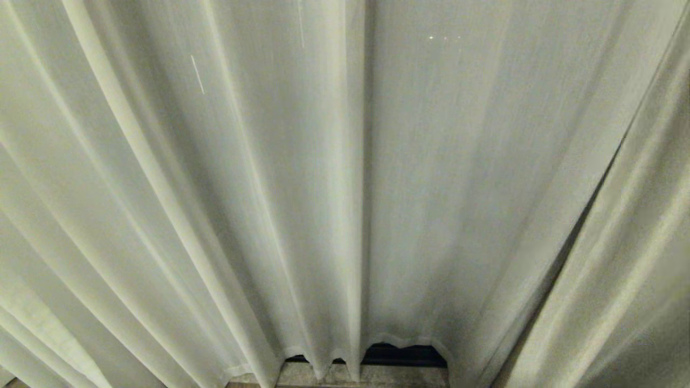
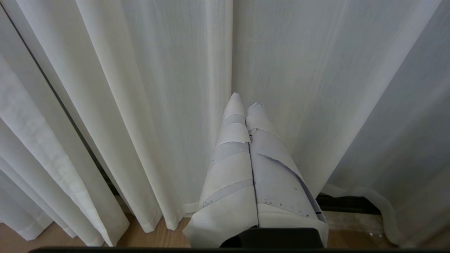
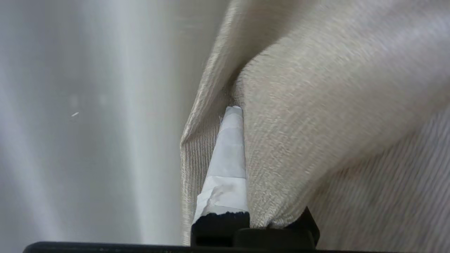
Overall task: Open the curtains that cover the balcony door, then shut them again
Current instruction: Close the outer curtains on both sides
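Observation:
The pale sheer layer of the curtains (image 1: 302,188) hangs shut in long pleats and fills the head view; neither arm shows there. In the right wrist view my right gripper (image 3: 242,116) is shut on a bunched fold of the cream-beige woven curtain (image 3: 316,123). One tape-wrapped finger (image 3: 228,158) shows and the fabric covers the other. My left gripper (image 2: 246,102) is shut with nothing in it, low near the floor, its tips pointing at the sheer curtain (image 2: 158,88). The balcony door is hidden behind the fabric.
Under the sheer hem a dark strip (image 1: 404,355) shows, seen also as a dark strip (image 2: 348,203) in the left wrist view. The wooden floor (image 2: 158,239) lies below the hems. More pleats hang at both sides.

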Available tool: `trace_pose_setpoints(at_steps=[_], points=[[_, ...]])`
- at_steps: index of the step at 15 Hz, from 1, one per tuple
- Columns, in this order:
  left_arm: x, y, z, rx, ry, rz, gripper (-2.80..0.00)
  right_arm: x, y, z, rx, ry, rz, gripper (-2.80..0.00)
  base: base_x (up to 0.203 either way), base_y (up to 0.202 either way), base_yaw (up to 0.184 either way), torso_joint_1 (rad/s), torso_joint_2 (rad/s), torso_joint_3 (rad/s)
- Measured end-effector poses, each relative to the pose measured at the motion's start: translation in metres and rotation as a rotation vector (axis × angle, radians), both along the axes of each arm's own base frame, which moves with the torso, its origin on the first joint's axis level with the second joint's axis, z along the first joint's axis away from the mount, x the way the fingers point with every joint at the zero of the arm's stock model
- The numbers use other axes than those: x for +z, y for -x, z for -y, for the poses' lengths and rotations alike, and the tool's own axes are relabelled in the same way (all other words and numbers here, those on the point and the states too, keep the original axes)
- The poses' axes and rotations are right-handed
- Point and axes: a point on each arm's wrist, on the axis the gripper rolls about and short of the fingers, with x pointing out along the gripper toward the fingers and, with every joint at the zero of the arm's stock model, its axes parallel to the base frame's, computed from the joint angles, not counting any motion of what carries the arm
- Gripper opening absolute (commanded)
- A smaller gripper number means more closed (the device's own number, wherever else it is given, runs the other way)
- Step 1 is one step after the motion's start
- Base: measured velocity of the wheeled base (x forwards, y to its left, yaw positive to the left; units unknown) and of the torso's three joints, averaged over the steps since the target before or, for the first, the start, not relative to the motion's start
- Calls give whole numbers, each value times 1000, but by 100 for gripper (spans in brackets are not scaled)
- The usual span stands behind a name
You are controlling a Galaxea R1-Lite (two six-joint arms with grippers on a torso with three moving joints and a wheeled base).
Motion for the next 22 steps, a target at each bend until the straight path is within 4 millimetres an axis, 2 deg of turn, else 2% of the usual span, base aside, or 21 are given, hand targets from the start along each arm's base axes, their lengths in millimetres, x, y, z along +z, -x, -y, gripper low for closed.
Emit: trace_pose_setpoints(at_steps=[6,11,15,22], points=[[0,0,0,0,0,0,-280,-3,-1,-57,142,152,5,-280,0,0,0,0,0,0],[0,0,0,0,0,0,-280,-13,-14,-95,225,249,17,-280,0,0,0,0,0,0],[0,0,0,1,-1,0,-280,-22,-24,-130,223,203,-7,-280,0,0,0,0,0,0],[0,0,0,1,-1,0,-280,-31,-26,-170,252,245,-18,-280,0,0,0,0,0,0]])
